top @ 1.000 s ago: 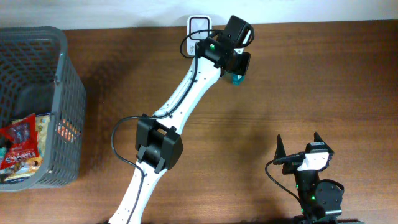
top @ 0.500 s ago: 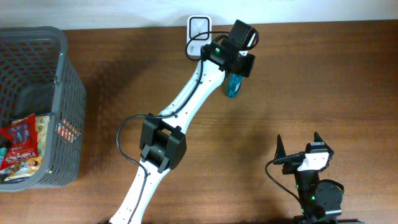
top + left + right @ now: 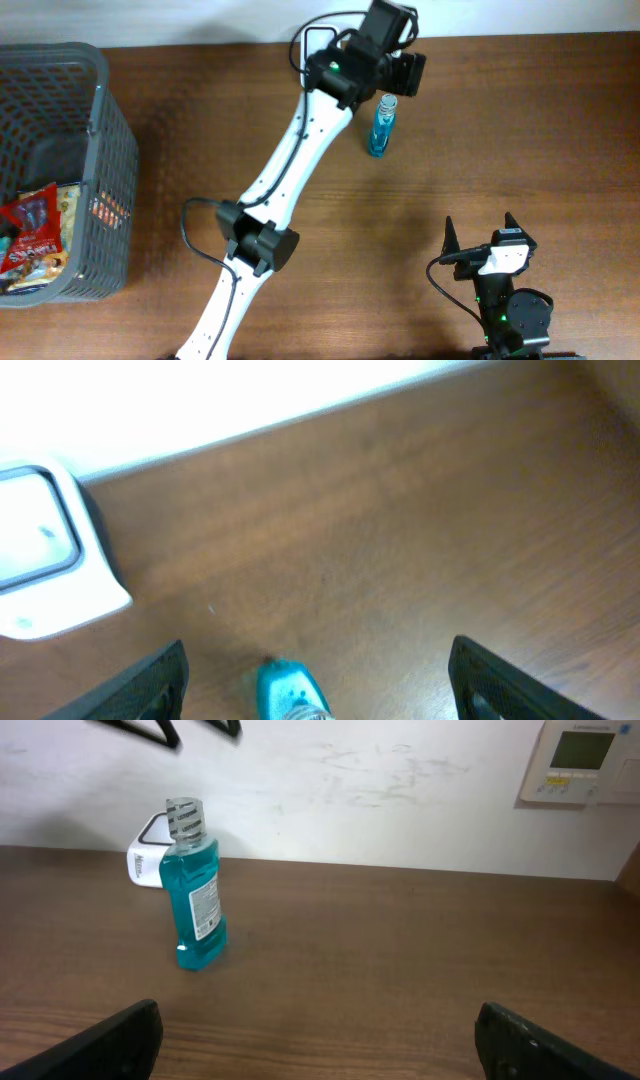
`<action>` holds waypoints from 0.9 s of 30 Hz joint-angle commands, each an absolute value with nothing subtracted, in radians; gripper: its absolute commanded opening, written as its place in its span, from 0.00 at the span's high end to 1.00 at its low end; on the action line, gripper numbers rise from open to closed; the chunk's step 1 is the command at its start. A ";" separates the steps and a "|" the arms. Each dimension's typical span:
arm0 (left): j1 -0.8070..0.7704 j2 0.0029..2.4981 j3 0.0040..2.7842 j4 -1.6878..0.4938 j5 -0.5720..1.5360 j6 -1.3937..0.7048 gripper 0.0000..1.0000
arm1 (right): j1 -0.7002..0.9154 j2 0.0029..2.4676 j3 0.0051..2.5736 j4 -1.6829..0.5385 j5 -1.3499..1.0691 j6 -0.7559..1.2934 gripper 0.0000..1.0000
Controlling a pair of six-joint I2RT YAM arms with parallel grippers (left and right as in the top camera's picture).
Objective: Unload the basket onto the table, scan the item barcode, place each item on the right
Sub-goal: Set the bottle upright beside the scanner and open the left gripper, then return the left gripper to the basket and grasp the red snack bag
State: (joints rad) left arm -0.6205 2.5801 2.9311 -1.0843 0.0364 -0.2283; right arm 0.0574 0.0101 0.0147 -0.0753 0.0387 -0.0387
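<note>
While my left arm stretches far across the brown wooden table point(image 3: 520, 130), my left gripper point(image 3: 404, 72) hangs over the small bottle of blue liquid point(image 3: 195, 885), which has a clear ribbed cap and a white label on its side. My left jaws are wide apart and they hold nothing. In the left wrist view one dark finger point(image 3: 150, 685) shows at each lower corner. A part of the bottle shows between them at the lower edge and touches neither of them.

The bottle stands upright on the table by itself, near the far edge where the white wall begins. Near it, closer to the wall and a little to one side, sits the white rounded scanner box point(image 3: 40, 555) with a dark-framed window on its face. I see a strip of bare wood between the box and the bottle, so they are not touching.

My right gripper point(image 3: 480, 222) waits low at the near edge of the table, well apart from the bottle and pointed at the far wall, to the right of it. Its jaws are also fully apart and empty.

At the left end of the table stands a dark grey plastic mesh basket point(image 3: 112, 140) with colourful snack packets point(image 3: 35, 230) lying inside, well apart from the bottle.
</note>
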 commanded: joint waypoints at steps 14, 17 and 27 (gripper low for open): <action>-0.092 2.156 3.139 -1.634 0.029 -0.247 0.05 | 0.051 0.004 0.006 -0.079 0.037 -0.045 0.02; 0.047 2.114 3.133 -1.688 0.070 -0.264 0.05 | 0.051 0.004 0.006 -0.079 0.037 -0.045 0.02; 0.387 2.032 2.907 -1.688 -0.016 -0.261 0.05 | 0.051 0.004 0.006 -0.079 0.037 -0.045 0.02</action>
